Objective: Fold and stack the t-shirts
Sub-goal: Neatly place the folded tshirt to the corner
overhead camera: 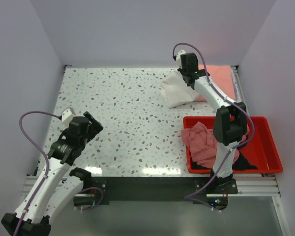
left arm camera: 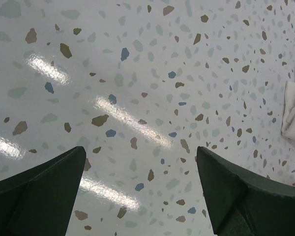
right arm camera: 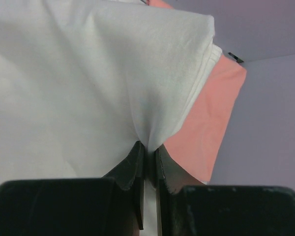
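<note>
Up close, right fingers [right arm camera: 140, 156] pinching white shirt [right arm camera: 78, 73]; overhead, dusty-pink shirt [overhead camera: 201, 142] in bin [overhead camera: 265, 147]

**Top view.** Light is bright and even, falling from above. The table [overhead camera: 123, 108] carries a pale band of glare along its near edge, and shadows on it are faint and soft. The far wall [overhead camera: 137, 34] takes a weak pink tint above the pink shirt [overhead camera: 221, 78].

**Left wrist view.** The table is in sharp focus, with slanting streaks of glare across its left half. The left gripper [left arm camera: 141, 152] is dark and slightly soft at the near edge.

**Right wrist view.** The white shirt [right arm camera: 88, 73] is bright, its folds shaded grey. The right gripper [right arm camera: 148, 147] is dark and blurred close to the lens.
</note>
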Robot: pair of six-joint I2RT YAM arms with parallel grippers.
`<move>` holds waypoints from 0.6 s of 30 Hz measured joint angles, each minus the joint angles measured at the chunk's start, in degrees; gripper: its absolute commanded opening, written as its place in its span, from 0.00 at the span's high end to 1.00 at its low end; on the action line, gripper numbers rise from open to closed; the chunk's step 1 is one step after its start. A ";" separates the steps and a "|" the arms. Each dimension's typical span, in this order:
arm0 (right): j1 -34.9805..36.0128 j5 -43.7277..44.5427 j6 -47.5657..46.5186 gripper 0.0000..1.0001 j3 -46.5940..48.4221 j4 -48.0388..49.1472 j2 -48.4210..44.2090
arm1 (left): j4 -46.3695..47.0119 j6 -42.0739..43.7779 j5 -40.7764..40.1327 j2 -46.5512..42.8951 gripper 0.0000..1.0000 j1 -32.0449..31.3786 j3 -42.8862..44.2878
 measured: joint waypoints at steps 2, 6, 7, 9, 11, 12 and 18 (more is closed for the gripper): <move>-0.50 0.00 -0.81 1.00 1.07 -0.07 0.00 | -0.70 -0.26 -0.72 -0.04 0.00 0.00 0.02; -1.55 0.22 -1.90 1.00 3.72 -1.18 0.13 | -2.38 -0.72 -2.19 0.02 0.00 0.00 0.37; -1.81 0.24 -2.08 1.00 4.44 -1.66 0.13 | -2.56 -0.83 -2.45 0.04 0.00 0.00 0.50; -2.32 0.26 -2.32 1.00 5.77 -2.56 0.13 | -3.06 -0.94 -3.08 0.20 0.00 0.00 0.96; -2.78 0.28 -2.67 1.00 6.71 -2.89 0.13 | -3.48 -1.27 -3.76 0.33 0.00 0.00 1.51; -3.04 0.33 -2.89 1.00 7.17 -3.13 0.13 | -3.58 -1.29 -4.00 0.35 0.00 0.00 1.73; -4.17 0.66 -4.09 1.00 9.40 -5.75 0.13 | -4.22 -1.31 -5.22 0.35 0.00 0.00 2.19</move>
